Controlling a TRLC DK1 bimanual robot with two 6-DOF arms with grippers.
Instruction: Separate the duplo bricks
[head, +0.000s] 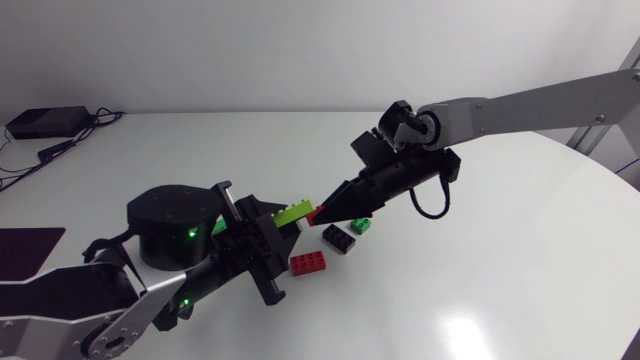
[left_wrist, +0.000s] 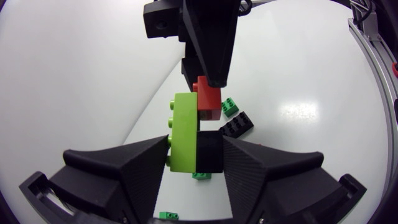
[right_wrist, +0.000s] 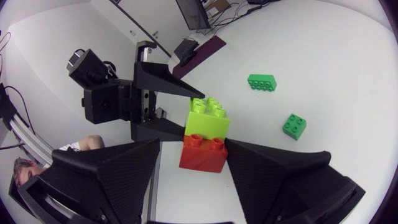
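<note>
My left gripper (left_wrist: 195, 148) is shut on a stack of a lime green brick (left_wrist: 184, 134) and a black brick (left_wrist: 209, 153), held up above the table (head: 480, 230). A red brick (right_wrist: 204, 155) is stuck on the lime brick's far end. My right gripper (right_wrist: 193, 144) comes in from the right and straddles this red brick. One finger touches it and a thin gap shows at the other, so the gripper stands open. In the head view the two grippers (head: 262, 240) (head: 325, 210) meet tip to tip at the table's middle.
Loose on the table under the grippers lie a red brick (head: 307, 262), a black brick (head: 339, 238) and a small green brick (head: 360, 226). Another green brick (right_wrist: 262, 81) lies beside my left arm's round base (head: 175, 225).
</note>
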